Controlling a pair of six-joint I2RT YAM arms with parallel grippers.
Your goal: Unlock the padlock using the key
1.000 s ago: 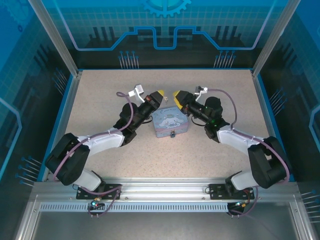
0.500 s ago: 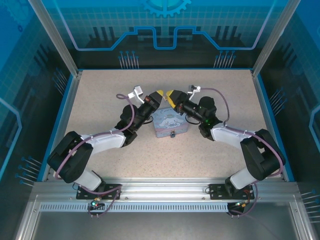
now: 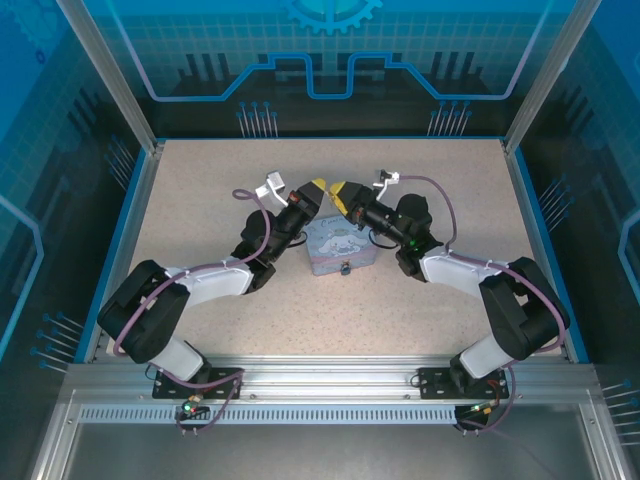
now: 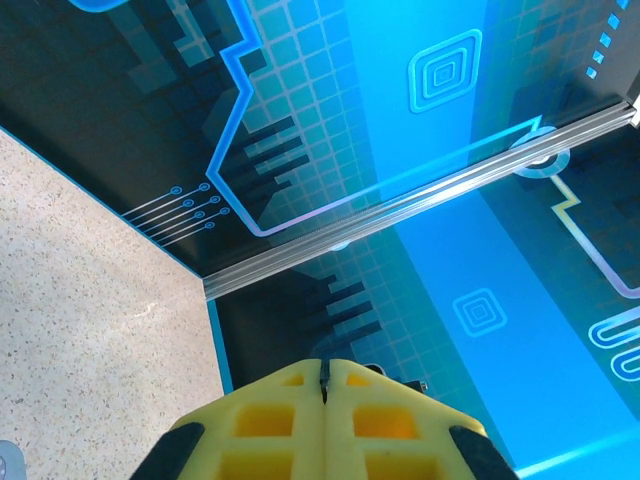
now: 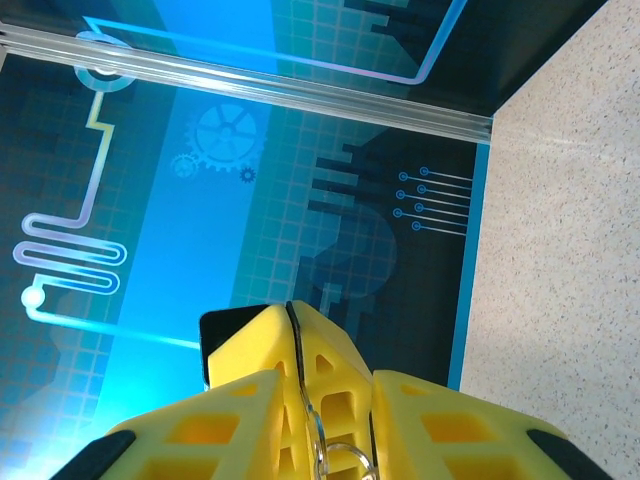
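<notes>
The padlock (image 3: 345,268) is a tiny dark piece on the front side of the pastel cartoon tin (image 3: 335,245) at mid-table. My left gripper (image 3: 318,187) hovers over the tin's far edge, shut on the key (image 4: 323,378), a thin dark sliver in the slit between its yellow tips (image 4: 324,366). In the right wrist view those shut tips (image 5: 335,350) face the camera with the key (image 5: 296,340) edge-on and a silver ring (image 5: 330,455) hanging from it. My right gripper (image 3: 340,192) is open (image 5: 325,380), one finger (image 5: 200,430) on each side of them.
The speckled table (image 3: 250,300) is walled by blue patterned panels and aluminium posts (image 3: 115,90). Both arms reach inward and meet above the tin. A blue border strip (image 5: 468,280) marks the table's far edge.
My right gripper has moved left until its tips meet the left gripper's tips; a second ago a gap lay between them. The left gripper has barely moved.
</notes>
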